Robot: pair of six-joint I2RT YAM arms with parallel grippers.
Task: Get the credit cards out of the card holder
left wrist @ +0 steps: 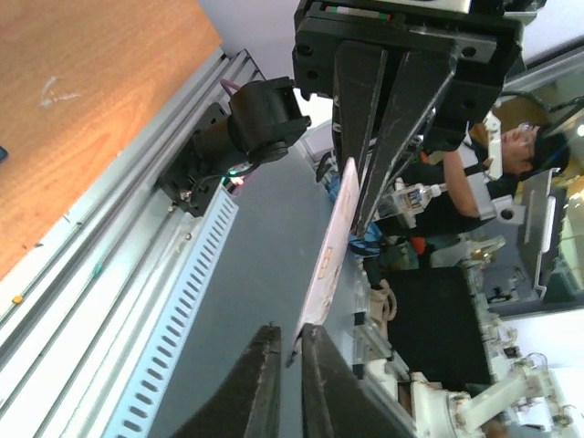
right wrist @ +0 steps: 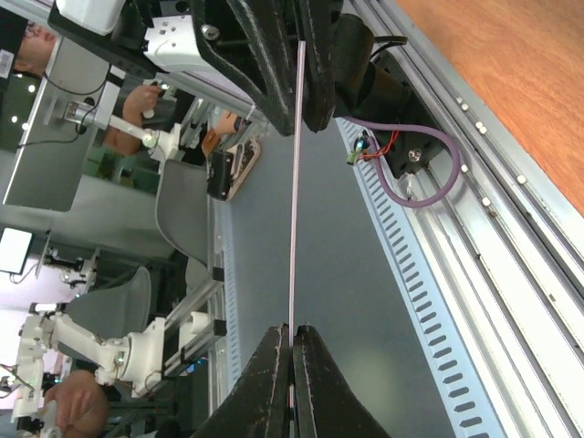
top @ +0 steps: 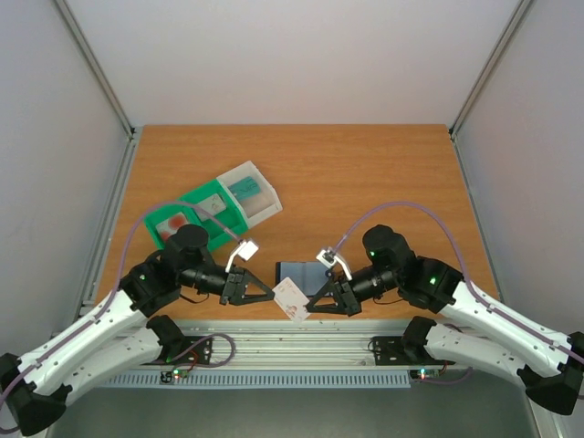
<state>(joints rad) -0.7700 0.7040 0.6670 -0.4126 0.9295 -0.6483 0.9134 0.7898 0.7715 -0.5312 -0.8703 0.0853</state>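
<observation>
- Gripping one pale credit card (top: 292,298) from opposite sides, the left gripper (top: 272,294) and right gripper (top: 313,305) each had their fingers closed on it at the near edge of the table (top: 365,182).
- The card holder (top: 297,272) lay flat just behind the held card.
- The green-and-white tray (top: 239,171) held a teal card (top: 246,190) in its white compartment.

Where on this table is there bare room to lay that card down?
Bare wood: the far strip of the table behind the green-and-white tray, and the right side beyond the card holder. Crowded: the near middle edge, where the left gripper and right gripper meet on the credit card.
</observation>
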